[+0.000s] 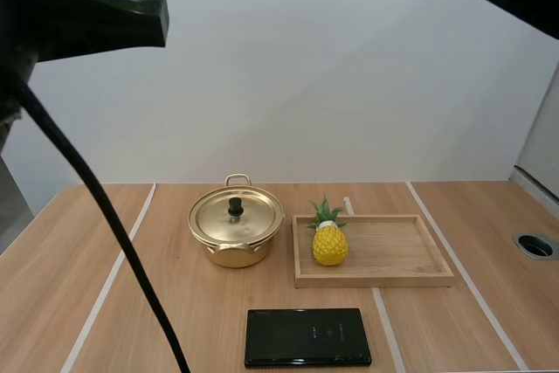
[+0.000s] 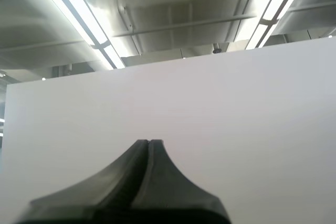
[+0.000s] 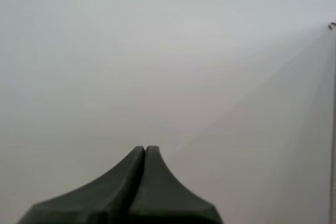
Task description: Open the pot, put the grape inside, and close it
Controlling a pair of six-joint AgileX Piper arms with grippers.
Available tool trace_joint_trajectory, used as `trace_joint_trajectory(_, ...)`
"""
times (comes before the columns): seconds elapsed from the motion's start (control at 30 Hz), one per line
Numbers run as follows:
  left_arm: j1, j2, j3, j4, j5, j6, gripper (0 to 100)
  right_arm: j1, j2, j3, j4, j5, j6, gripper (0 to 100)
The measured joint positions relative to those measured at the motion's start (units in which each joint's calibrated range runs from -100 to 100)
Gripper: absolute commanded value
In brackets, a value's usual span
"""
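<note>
– Black fingers of the left gripper (image 2: 149, 143) are pressed together into one wedge, nothing between them.
– Pot?
– Gold pot (image 1: 236, 235), left of centre on the wooden table (image 1: 79, 255). Lid (image 1: 249, 218) is seated on it with the black knob (image 1: 235, 207) up. One handle faces the front, one the back.
– Dark thing in front?
– Flat black slab (image 1: 307, 336) near the table's front edge, well apart from the pot. Might be a phone or a pack, can't tell from the high view.
– Fruit?
– Wooden tray (image 1: 376, 279) sits just right of the pot, not touching it. A small yellow pineapple (image 1: 329, 245) with a green crown stands upright at the tray's left end. It reads as a pineapple, not grapes.
– Right side?
– Right gripper (image 3: 145, 149) is the same: fingers closed tip to tip, holding nothing.
</note>
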Motion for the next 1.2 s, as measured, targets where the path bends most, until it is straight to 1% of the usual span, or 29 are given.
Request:
trace_joint_trajectory(0.17,0.0,-4.56,0.06,-2.78,0.0,-0.09,1,0.0,-4.67,2.96,0.96,0.0,0.0,0)
trace_joint_trajectory(0.3,0.0,-6.87,0.06,-3.27,0.16,-0.19,1,0.0,-8.44,3.46,1.28,0.18,0.0,0)
trace_joint_trajectory(0.5,0.0,-7.64,0.06,-3.61,6.09,-2.78,1,0.0,-13.14,3.57,1.28,0.18,0.0,0)
trace_joint_trajectory(0.6,0.0,-7.64,-0.08,-3.73,8.56,-3.95,1,0.0,-13.92,3.57,1.53,0.55,0.0,0)
trace_joint_trajectory(0.83,0.0,-7.64,0.32,-3.0,8.56,-5.33,1,0.0,-14.34,4.98,2.17,2.99,0.0,0)
trace_joint_trajectory(0.87,0.0,-7.72,2.11,-2.71,8.4,-5.42,1,0.0,-14.34,5.39,2.17,2.94,0.0,0)
trace_joint_trajectory(0.93,0.0,-7.85,5.2,-1.89,8.41,-5.4,1,0.0,-14.34,8.57,2.17,1.33,0.0,0)
trace_joint_trajectory(1.0,0.0,-7.85,8.84,-1.2,8.39,-5.4,1,0.0,-14.23,22.21,0.83,-3.74,-0.1,0)
trace_joint_trajectory(1.1,0.0,-7.85,16.39,-0.15,8.62,-5.15,1,0.0,-14.23,32.81,-2.15,-10.43,-0.1,0)
trace_joint_trajectory(1.2,0.0,-7.74,23.39,0.23,8.66,-4.5,1,0.0,-14.1,41.37,-5.45,-15.7,-0.1,0)
